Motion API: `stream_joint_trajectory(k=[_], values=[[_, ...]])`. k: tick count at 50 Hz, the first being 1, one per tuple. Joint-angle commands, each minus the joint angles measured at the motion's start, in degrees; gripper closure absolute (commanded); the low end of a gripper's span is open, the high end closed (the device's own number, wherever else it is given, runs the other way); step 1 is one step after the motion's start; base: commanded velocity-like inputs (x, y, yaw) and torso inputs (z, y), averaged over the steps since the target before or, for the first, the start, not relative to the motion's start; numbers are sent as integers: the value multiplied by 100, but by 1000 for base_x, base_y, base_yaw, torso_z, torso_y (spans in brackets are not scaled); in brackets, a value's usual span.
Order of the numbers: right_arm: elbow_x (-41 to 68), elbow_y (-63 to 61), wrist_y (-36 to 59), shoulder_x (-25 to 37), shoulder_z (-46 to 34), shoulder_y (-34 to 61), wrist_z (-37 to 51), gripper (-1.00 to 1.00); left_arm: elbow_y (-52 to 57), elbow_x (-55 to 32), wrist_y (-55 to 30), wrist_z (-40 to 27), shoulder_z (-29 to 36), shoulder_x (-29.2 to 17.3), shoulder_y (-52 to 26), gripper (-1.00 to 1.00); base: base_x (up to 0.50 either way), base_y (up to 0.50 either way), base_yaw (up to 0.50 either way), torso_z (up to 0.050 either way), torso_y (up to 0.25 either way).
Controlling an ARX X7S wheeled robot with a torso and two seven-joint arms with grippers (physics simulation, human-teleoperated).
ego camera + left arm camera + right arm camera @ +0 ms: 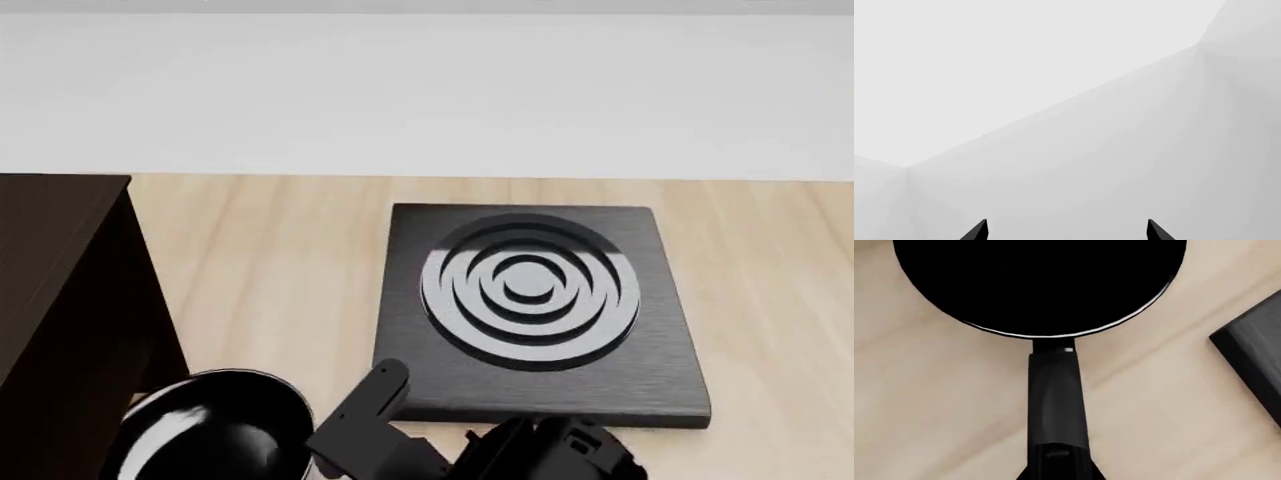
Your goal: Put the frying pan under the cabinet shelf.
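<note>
Holding the frying pan (214, 430) by its handle, our right gripper (1057, 467) sits beside the cabinet shelf (60, 300); our left gripper (1067, 231) gapes, unladen.

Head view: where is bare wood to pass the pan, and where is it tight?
Bare tabletop lies open between the cabinet shelf and the square burner plate, and past the plate's right edge. It is crowded near the front, where the frying pan sits against the shelf with the right gripper at its handle.
</note>
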Motion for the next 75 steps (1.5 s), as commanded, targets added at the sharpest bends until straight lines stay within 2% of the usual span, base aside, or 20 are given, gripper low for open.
stream_joint_trajectory(k=[1,13,26,31,36,39,40,43,48,53,55,56,57,59,60,61,63,65,66,75], values=[[-619,1837,-882,-1010,-167,-184,-1224,100,36,-142,-53,-153,55,-62,-57,-100,0,0,5,0,0],[332,1430,-79,-1261,54,-655,-1428,100,-5,243,13,47,310,39,-164,-100,1,2,6,0,0],[1579,-642,914,-940,326,-1189,-431,100,-42,220,12,66,388,28,-289,-100,0,4,6,0,0],[2380,-1212,1249,-944,610,-1383,170,100,-34,84,3,-12,366,25,-337,-100,0,4,3,0,0],[4255,-2711,830,-964,1531,-1790,2379,100,-21,9,-9,-32,341,-71,-348,-100,0,4,1,0,0],[5087,-3838,511,-1339,1553,-1980,3239,100,-26,193,95,84,385,-73,-220,-100,0,4,1,0,0],[4893,-4000,469,-1398,1525,-1981,3451,100,-25,222,106,104,404,-70,-200,-100,0,4,0,0,0],[4176,-3579,362,-1472,1667,-1887,2889,100,-43,184,127,67,410,-20,-219,-100,0,4,5,0,0],[2717,-2433,-7,-1638,1530,-1610,1309,100,-3,57,92,-25,395,-133,-115,-100,0,2,4,0,0],[1780,-1733,-615,-1786,1435,-1420,673,100,-2,10,39,-112,452,-165,-92,-100,0,5,5,0,0],[1891,-1392,-697,-1769,1590,-1411,644,100,9,29,43,-106,469,-184,-65,-100,0,5,5,0,0],[1197,-1380,-1022,-1635,1379,-1365,643,-100,19,42,68,-96,464,-205,-8,-100,0,5,5,0,0],[1445,-1122,-1013,-1564,1573,-1405,578,-100,48,112,105,-59,474,-237,80,-100,0,4,0,0,0],[-181,-1157,-1670,-1244,854,-1329,772,-100,113,269,218,34,478,-301,286,-100,0,0,0,0,0],[534,-1055,-1517,-1164,1279,-1436,693,-100,128,355,288,77,474,-326,394,-100,0,0,0,0,0],[-325,-1219,-1830,-982,900,-1326,1089,-100,151,449,357,124,480,-350,500,-100,0,0,0,0,0],[268,-1410,-1635,-701,1345,-1424,1157,-100,186,646,505,230,502,-390,723,-100,0,0,0,0,0],[-378,-1749,-1672,-381,1139,-1370,1709,-100,196,844,647,352,546,-410,902,-100,0,0,0,0,0],[150,-1966,-1511,-185,1386,-1448,1726,-100,189,904,691,390,563,-409,948,-100,0,0,0,0,0],[950,-3350,-861,817,1825,-1590,3102,-100,10,1522,1067,752,834,-295,1191,-100,0,0,0,0,0]])
